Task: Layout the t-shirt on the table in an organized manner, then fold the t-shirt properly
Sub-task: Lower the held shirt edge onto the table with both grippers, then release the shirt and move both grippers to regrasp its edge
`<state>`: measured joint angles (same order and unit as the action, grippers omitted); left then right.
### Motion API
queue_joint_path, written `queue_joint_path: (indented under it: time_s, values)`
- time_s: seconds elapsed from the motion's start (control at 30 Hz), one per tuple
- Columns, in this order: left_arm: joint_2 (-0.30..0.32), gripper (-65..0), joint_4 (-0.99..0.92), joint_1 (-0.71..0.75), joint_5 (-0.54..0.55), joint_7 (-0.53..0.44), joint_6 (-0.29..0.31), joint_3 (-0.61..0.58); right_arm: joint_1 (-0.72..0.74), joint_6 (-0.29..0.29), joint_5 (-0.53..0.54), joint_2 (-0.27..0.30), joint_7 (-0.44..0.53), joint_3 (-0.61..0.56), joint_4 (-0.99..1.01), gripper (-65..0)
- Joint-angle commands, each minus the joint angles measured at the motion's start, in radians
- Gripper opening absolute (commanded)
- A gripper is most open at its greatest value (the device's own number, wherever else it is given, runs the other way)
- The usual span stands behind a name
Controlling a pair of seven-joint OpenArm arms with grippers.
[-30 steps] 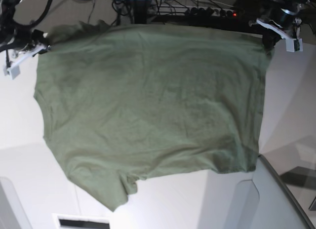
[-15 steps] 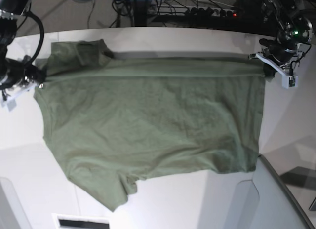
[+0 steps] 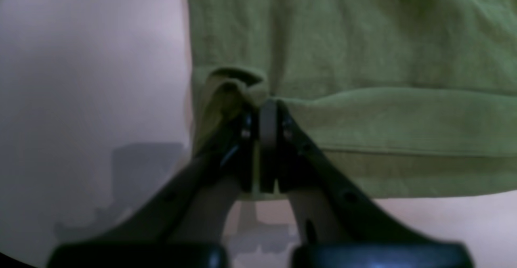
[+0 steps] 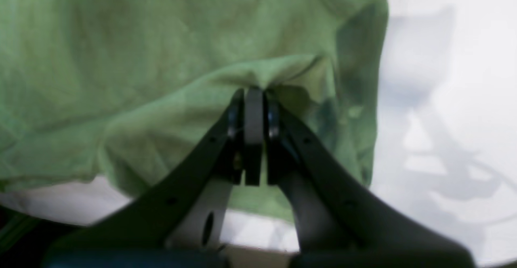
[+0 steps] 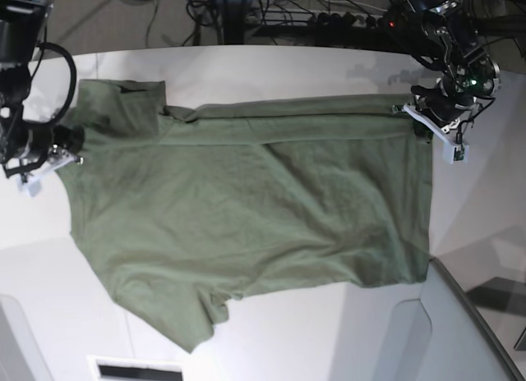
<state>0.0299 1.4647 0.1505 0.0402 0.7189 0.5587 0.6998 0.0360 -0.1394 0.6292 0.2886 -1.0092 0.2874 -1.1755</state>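
Observation:
The olive-green t-shirt [image 5: 246, 208] lies spread on the white table [image 5: 271, 61], with its far edge turned over into a narrow folded band. One sleeve [image 5: 123, 102] sticks out at the far left and another [image 5: 193, 319] at the near edge. My left gripper [image 5: 423, 122] is shut on the shirt's far right corner; in the left wrist view its fingertips [image 3: 262, 108] pinch the bunched hem of the cloth [image 3: 363, 38]. My right gripper [image 5: 66, 147] is shut on the left edge; the right wrist view shows it [image 4: 254, 92] pinching a raised fold of the shirt [image 4: 121, 38].
A grey angled panel [image 5: 460, 332] with a dark edge covers the near right corner. Cables and a power strip [image 5: 345, 20] lie beyond the table's curved far edge. A dark slot [image 5: 136, 369] sits at the near edge.
Both grippers have come toward the near side and down, bringing the shirt's far edge with them. That edge now folds over the shirt, and bare table shows behind it.

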Motion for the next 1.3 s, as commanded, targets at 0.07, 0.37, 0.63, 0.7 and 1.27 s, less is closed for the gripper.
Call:
queue_joint_path:
  time_s: [0.07, 0.37, 0.63, 0.7, 1.27]
  values:
    - [0.014, -65.0, 0.017, -0.007, 0.007, -0.02, -0.052, 0.004, 0.026, -0.004, 0.016, 0.018, 0.023, -0.004, 0.016, -65.0]
    - [0.052, -65.0, 0.027, -0.009, 0.005, -0.02, -0.082, -0.071, 0.054, -0.004, 0.016, 0.018, -0.018, -0.012, 0.007, -53.4]
    - [0.066, -32.1, 0.149, 0.004, 0.011, -0.018, -0.082, -0.053, -0.063, -0.004, 0.022, 0.014, -0.023, -0.001, -0.264, -21.5]
    - [0.066, -21.6, 0.196, 0.014, 0.017, -0.017, -0.078, 0.001, -0.124, -0.004, 0.024, 0.01, -0.023, 0.002, -0.343, -20.0]
    - [0.106, -17.3, 0.232, 0.157, 0.278, -0.018, 0.136, 0.254, -0.367, -0.009, 0.017, -0.108, 0.099, 0.157, -0.274, -21.8]
